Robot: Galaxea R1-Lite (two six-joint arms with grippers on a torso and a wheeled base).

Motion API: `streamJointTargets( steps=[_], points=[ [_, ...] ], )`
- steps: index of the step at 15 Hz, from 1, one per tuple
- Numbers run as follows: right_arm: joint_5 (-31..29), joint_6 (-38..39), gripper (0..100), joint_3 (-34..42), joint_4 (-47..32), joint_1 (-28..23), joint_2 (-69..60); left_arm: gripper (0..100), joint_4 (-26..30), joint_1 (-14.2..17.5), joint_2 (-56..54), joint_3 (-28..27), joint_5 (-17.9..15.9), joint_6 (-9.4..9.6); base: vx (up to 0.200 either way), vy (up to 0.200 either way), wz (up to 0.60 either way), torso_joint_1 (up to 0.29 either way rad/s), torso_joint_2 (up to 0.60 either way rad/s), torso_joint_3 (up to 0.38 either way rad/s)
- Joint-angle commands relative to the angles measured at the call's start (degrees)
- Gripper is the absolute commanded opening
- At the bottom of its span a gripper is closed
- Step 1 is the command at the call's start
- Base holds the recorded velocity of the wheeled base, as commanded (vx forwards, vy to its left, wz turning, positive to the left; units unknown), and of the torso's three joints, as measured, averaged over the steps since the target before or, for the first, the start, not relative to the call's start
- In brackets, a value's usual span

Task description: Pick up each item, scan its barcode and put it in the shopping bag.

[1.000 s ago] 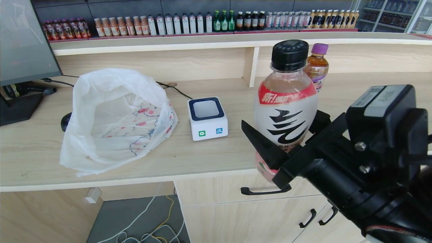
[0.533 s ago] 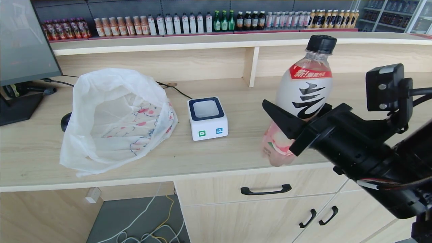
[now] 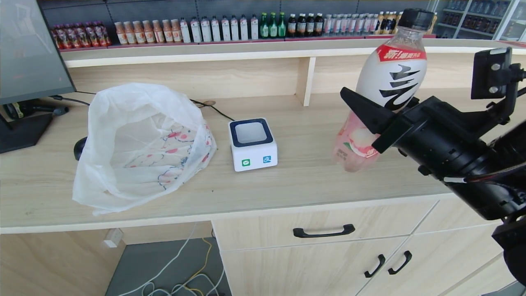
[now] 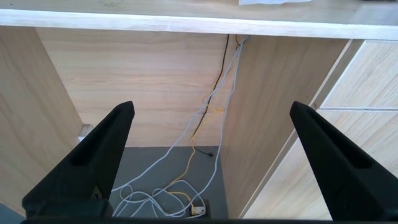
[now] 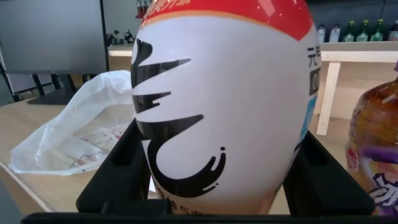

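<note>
Since the last frame the right gripper [image 3: 380, 102] lifted the bottle [image 3: 390, 70] higher, right of the scanner [image 3: 252, 144]; jaws clamped round it. I judged scan and shopping bag [image 3: 139, 139] both pending. Left gripper [image 4: 211, 155] jaws stood wide, empty.

On counter [image 3: 287, 187]: shopping bag [image 3: 139, 144] on the left half, scanner [image 3: 252, 144] just beside it at centre. Above the right end, bottle [image 3: 390, 70] clasped in the right gripper [image 3: 378, 98].
</note>
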State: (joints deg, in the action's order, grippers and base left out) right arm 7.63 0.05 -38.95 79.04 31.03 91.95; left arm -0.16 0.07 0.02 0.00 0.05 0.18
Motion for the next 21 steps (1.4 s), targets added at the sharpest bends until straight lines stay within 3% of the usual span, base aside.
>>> streamJointTargets(
  steps=[1, 5, 10, 21],
  points=[
    [-0.25, -0.66, 0, -0.43, 0.06, -0.61, 0.07, 100, -0.02, 0.01, -0.02, 0.0, 0.04, -0.01, 0.0, 0.0, 0.0, 0.0, 0.0, 0.0],
    [-4.03, -3.83, 0, 0.1, 0.15, -0.7, -0.11, 100, -0.02, 0.01, -0.02, 0.0, 0.04, -0.01, 0.0, 0.0, 0.0, 0.0, 0.0, 0.0],
    [-4.03, -3.83, 0, 1.51, 2.43, -1.05, 0.16, 100, -0.02, 0.01, -0.02, 0.0, 0.04, -0.09, 0.0, 0.0, 0.0, 0.0, 0.0, 0.0],
    [-4.03, -3.83, 0, 0.54, 3.66, -1.67, 1.56, 100, -0.02, 0.01, -0.02, 0.0, 0.04, -0.45, 0.0, 0.2, 0.0, 0.002, 0.0, 0.002]
  ],
)
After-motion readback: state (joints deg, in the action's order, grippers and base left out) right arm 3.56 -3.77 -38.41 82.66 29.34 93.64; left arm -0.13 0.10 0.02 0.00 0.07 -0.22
